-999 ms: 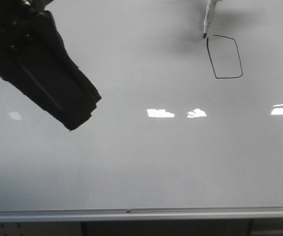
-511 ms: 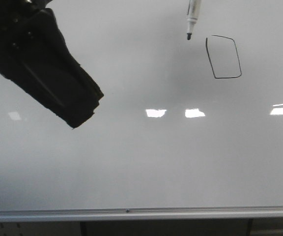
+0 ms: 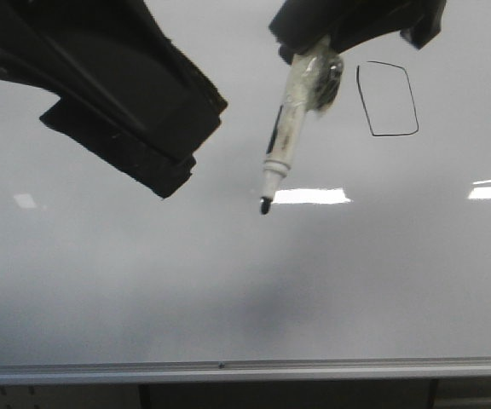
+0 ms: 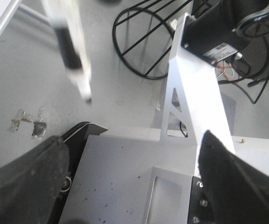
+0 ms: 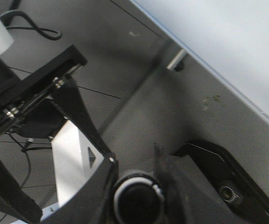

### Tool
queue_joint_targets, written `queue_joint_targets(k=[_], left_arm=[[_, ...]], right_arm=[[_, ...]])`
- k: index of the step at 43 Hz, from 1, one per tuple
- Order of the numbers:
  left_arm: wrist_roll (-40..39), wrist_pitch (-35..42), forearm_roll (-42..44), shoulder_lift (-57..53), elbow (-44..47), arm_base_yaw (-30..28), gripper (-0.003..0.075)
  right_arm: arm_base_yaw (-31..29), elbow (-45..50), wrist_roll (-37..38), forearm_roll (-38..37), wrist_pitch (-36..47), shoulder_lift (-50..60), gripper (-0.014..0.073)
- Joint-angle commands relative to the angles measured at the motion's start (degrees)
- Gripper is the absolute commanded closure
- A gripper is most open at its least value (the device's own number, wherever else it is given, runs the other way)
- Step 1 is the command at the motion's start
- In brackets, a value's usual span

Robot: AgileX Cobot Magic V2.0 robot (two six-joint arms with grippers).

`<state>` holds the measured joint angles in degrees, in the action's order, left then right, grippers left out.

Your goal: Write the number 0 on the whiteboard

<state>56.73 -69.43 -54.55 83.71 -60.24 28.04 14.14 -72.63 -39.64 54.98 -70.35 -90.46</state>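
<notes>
The whiteboard [image 3: 245,281] fills the front view. The number 0 [image 3: 388,100] is a thin black boxy closed loop at the upper right. My right gripper [image 3: 318,51] comes in from the top edge, shut on a white marker [image 3: 290,136] wrapped in clear tape. The marker slants down and left, and its black tip [image 3: 264,206] lies well left of and below the 0. In the right wrist view the marker's round end [image 5: 138,200] sits between the fingers. My left gripper [image 3: 196,145] hangs at the upper left. Its fingers [image 4: 27,182] are spread wide and empty.
A silver frame strip [image 3: 245,371] runs along the board's bottom edge. Bright light reflections [image 3: 314,196] lie across the board's middle and at the right edge. The left wrist view shows a black wire basket [image 4: 144,42] on the floor and the robot's white base plate [image 4: 125,182].
The marker has moved down and left, away from the 0, and the right gripper has come into the front view. The left gripper has shifted right and looms larger.
</notes>
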Motion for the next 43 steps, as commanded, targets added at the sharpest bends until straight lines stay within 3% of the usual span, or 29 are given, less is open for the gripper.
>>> queue_joint_targets(k=[1, 8, 17, 26, 35, 43], left_arm=[[0.72, -0.77, -5.77, -1.81, -1.67, 0.35, 0.016], [1.55, -0.88, -8.87, -1.81, -1.67, 0.35, 0.0235], [1.55, -0.88, -8.91, -1.81, -1.67, 0.35, 0.0423], [1.55, -1.36, -8.91, -1.81, -1.67, 0.35, 0.0545], [1.64, -2.97, -7.43, -1.81, -1.67, 0.35, 0.0742], [1.64, -2.97, -6.44, -1.81, -1.67, 0.35, 0.074]], right_arm=[[-0.06, 1.84, -5.7, 11.67, -3.11, 2.7, 0.0661], [2.79, 2.63, -6.99, 14.13, -1.84, 2.55, 0.0661], [5.37, 2.63, -6.99, 14.93, 0.03, 2.55, 0.0661], [5.37, 2.63, -6.99, 15.52, -1.05, 2.55, 0.0661], [5.37, 2.63, -6.99, 16.37, 0.17, 2.55, 0.0661], [5.37, 2.63, -6.99, 17.51, 0.88, 2.55, 0.0624]])
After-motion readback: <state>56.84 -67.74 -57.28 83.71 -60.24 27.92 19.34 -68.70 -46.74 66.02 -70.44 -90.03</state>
